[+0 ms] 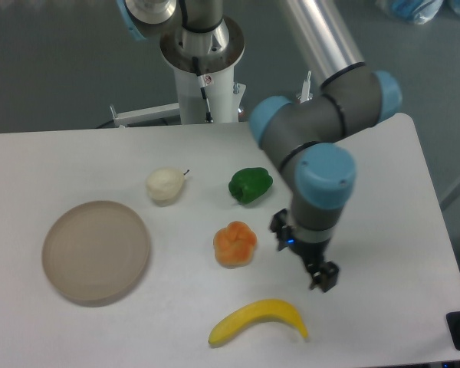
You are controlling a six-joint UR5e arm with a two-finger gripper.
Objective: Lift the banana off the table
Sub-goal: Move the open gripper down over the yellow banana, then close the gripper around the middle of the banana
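The banana is smooth, bright yellow and curved. It lies on the white table near the front edge, with nothing touching it. My gripper hangs from the grey and blue arm, pointing down, a little above and to the right of the banana. Its black fingers stand apart and hold nothing. The lower fingertip is a short way from the banana's right end.
A lumpy orange fruit lies just left of the gripper. A green pepper and a pale pear lie farther back. A round beige plate is at the left. The robot's base stands behind the table.
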